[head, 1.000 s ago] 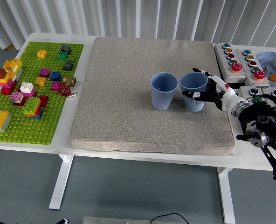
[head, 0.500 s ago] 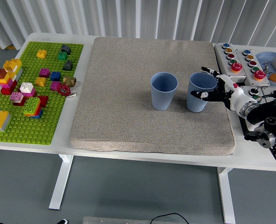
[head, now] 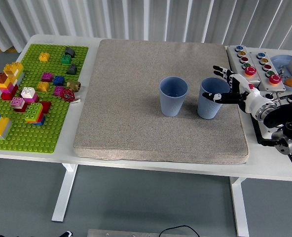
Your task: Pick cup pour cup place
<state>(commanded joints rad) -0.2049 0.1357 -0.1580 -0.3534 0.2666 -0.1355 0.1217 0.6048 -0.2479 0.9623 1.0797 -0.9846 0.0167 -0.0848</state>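
Two light blue cups stand upright on the beige mat (head: 136,98). The left cup (head: 173,96) stands alone. The right cup (head: 208,101) is a short gap to its right. My right hand (head: 220,83) comes in from the right edge and sits against the right cup's right side. Its fingers (head: 221,70) are spread past the rim and its thumb (head: 214,96) lies across the cup's front wall. The hand looks open and no longer clasps the cup. I cannot see what is inside either cup. My left arm is out of view.
A green baseplate (head: 62,106) with several coloured bricks lies at the left. Grey button boxes (head: 257,64) with coloured buttons sit at the right, close behind my right hand. The mat's right edge runs just beside the right cup.
The right cup moved a little to the right, away from the left cup, and came to rest. My right hand then drew back slightly to the right.
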